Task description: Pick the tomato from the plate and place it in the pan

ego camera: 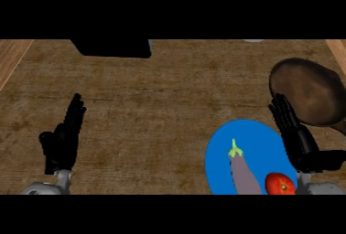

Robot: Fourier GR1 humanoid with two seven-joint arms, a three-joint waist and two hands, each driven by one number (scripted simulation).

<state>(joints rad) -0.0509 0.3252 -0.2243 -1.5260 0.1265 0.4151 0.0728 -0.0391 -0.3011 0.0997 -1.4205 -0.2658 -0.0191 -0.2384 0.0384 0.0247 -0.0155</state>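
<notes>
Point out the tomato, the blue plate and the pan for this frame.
tomato (280, 184), head view, middle of its red skin.
blue plate (249, 132), head view, bare upper part.
pan (307, 93), head view, bare brown inside.

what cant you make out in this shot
- Tomato, head view: its lower part is cut off by the view's bottom edge.
- Eggplant on the blue plate: its lower end is cut off the same way.
- Dark box at the counter's far edge: cropped at the top, identity unclear.
- Pan: its near left rim sits behind the right hand.
</notes>
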